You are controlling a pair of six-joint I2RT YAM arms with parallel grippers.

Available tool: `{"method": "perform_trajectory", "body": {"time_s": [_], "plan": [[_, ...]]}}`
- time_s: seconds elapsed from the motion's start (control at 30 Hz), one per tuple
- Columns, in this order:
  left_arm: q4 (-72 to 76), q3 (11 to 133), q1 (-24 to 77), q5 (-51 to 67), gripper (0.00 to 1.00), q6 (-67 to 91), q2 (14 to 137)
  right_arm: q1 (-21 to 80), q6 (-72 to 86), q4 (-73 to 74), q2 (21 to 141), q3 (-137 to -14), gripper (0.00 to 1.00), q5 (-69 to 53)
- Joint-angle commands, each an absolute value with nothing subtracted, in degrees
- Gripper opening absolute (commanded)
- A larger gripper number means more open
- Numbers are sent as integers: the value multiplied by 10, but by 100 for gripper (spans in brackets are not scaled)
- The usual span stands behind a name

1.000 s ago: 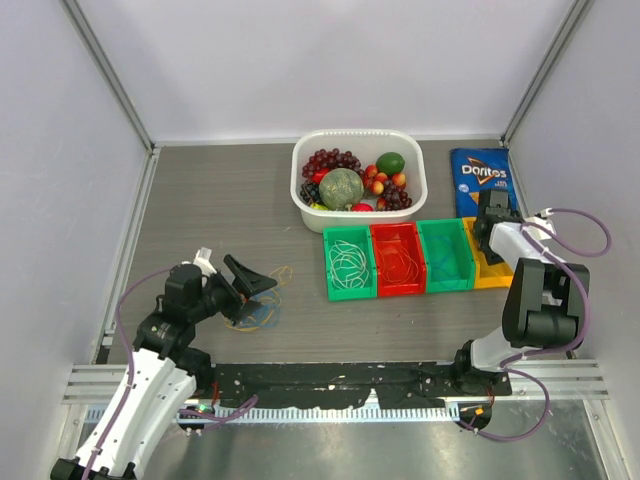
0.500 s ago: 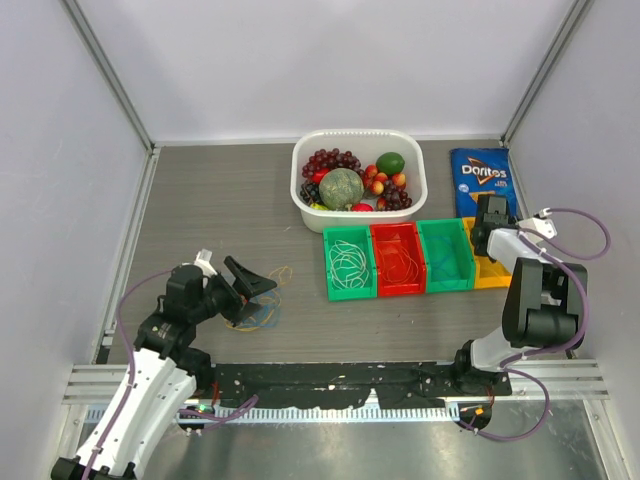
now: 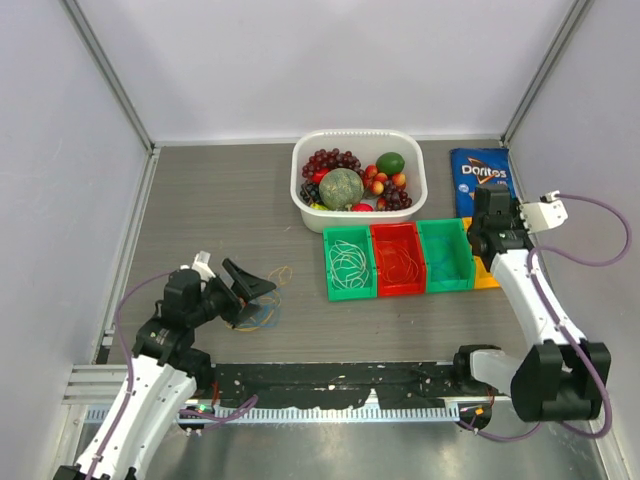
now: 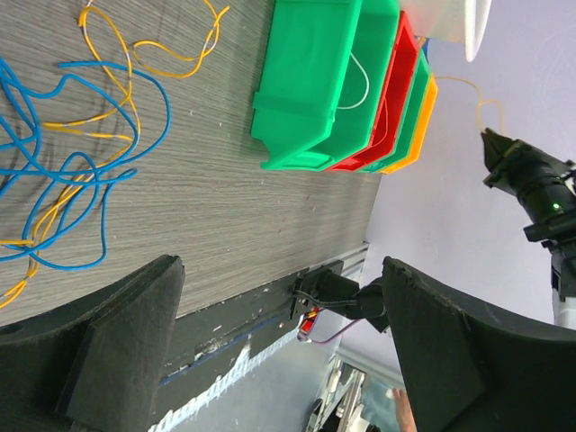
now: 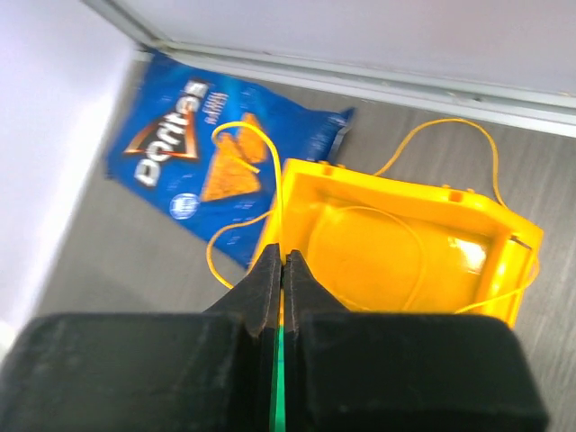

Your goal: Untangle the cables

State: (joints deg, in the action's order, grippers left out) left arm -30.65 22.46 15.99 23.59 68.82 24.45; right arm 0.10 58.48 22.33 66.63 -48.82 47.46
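Right end effector (image 5: 283, 258) rose, clamped on yellow cable (image 5: 241, 123).

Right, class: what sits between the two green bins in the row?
A red bin holding thin orange cables, flanked by the green bin with white cables and the second green bin; the top view shows it.

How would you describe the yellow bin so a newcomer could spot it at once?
On the table, just in front of the white fruit basket, runs a row of four bins. The yellow bin is at the row's right end, in front of the Doritos bag and partly under the right arm. It alone is yellow; the others are green, red, green.
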Motion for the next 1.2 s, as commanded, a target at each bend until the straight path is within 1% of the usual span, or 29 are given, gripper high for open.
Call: {"method": "perform_trajectory", "body": {"time_s": [0.0,0.13,0.27,0.33,0.53,0.6,0.73,0.83,0.9,0.97,1.1,1.17], "plan": [[-321,229,157,238,95,693,220,33,558,241,627,-539,1,490],[-336,227,157,234,95,697,200,94,529,256,610,-588,1,510],[-354,235,157,228,95,700,185,110,491,253,599,-633,1,498],[-364,241,157,222,95,700,179,118,459,237,594,-645,1,522],[-378,251,157,214,95,699,177,117,351,174,598,-686,1,634],[-376,250,157,214,95,699,178,117,335,164,592,-689,1,632],[-368,250,157,217,95,698,192,117,328,149,567,-680,1,585],[-362,250,157,224,95,699,199,117,301,142,588,-686,1,638],[-366,252,157,224,95,699,198,113,293,143,594,-691,1,684],[-373,254,157,221,95,700,192,102,305,142,600,-684,1,699],[-383,254,157,218,95,705,178,36,347,167,633,-668,1,638],[-389,255,157,217,95,705,175,12,355,166,643,-645,1,635]]}}
